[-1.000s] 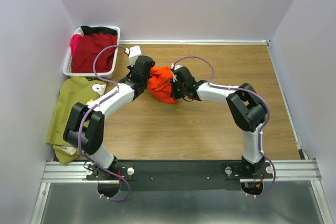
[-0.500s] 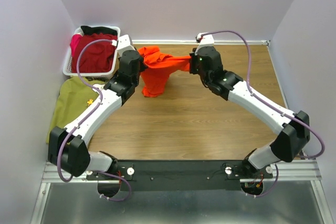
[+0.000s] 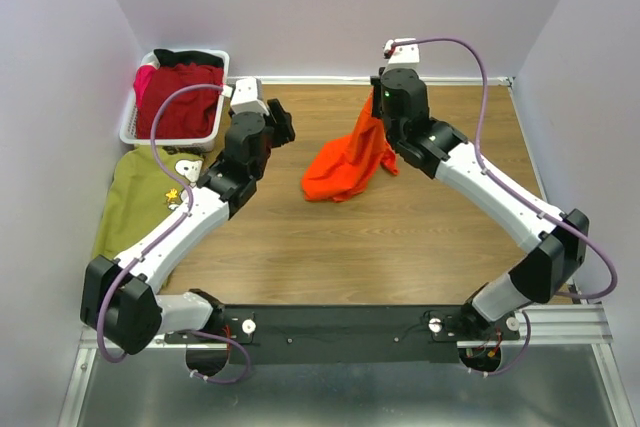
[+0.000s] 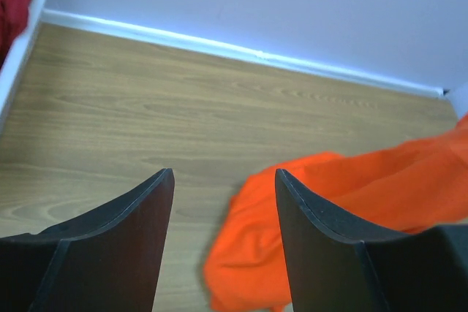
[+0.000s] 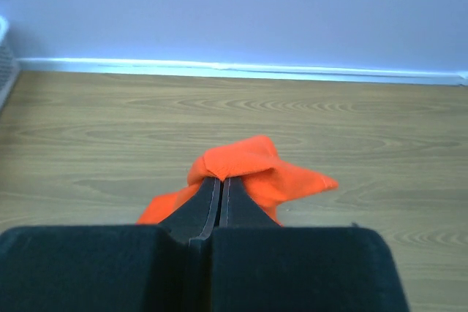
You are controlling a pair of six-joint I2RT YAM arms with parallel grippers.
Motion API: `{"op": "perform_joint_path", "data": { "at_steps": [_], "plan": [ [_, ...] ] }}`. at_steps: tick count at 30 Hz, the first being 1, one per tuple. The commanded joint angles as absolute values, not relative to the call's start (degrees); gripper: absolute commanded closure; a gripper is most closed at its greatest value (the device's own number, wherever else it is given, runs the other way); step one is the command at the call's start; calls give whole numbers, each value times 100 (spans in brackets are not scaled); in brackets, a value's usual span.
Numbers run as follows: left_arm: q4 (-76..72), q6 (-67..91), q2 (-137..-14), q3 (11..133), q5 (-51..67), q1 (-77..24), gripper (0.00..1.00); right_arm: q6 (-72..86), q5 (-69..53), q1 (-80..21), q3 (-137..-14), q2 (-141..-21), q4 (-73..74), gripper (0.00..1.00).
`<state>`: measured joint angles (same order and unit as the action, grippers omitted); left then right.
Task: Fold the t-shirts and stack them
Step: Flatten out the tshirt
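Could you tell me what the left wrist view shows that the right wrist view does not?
Left wrist only: the left gripper, open and empty, and a dark red t-shirt at the top-left corner. Right wrist only: the right gripper, shut on the orange t-shirt. Both: the orange t-shirt, the wooden table and the wall.

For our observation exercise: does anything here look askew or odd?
The orange t-shirt hangs bunched from the right pincer alone, its lower end heaped on the table; the left pincer is open and empty.
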<state>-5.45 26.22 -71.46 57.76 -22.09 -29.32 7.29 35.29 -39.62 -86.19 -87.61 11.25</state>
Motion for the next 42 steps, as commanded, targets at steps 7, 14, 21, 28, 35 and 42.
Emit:
{"op": "perform_joint_path", "data": {
  "at_steps": [7, 14, 21, 28, 35, 42],
  "plan": [
    [-843, 1891, -7961, 5344, -1583, -3761, 37, 1002, 4026, -3375, -9096, -9334, 1204, 99],
    [-984, 1942, -9175, 5405, -1521, -4412, 36, 1002, 3859, -3182, -9281, -9501, 1204, 99],
    [-1011, 2302, -9852, 5449, -1556, -4579, 36, 1134, 3621, -2980, -9071, -9519, 1204, 99],
    [-915, 2259, -10537, 5809, -1705, -4570, 41, 1187, 3533, -2874, -8877, -9475, 1195, 99],
    [-159, 2496, -10960, 6494, -2223, -4579, 100, 1213, 3542, -2804, -8745, -9360, 1213, 99],
    [421, 2891, -10276, 6522, -3329, -4579, 100, 1187, 3752, -2777, -8613, -9124, 1213, 99]
  ]
}}
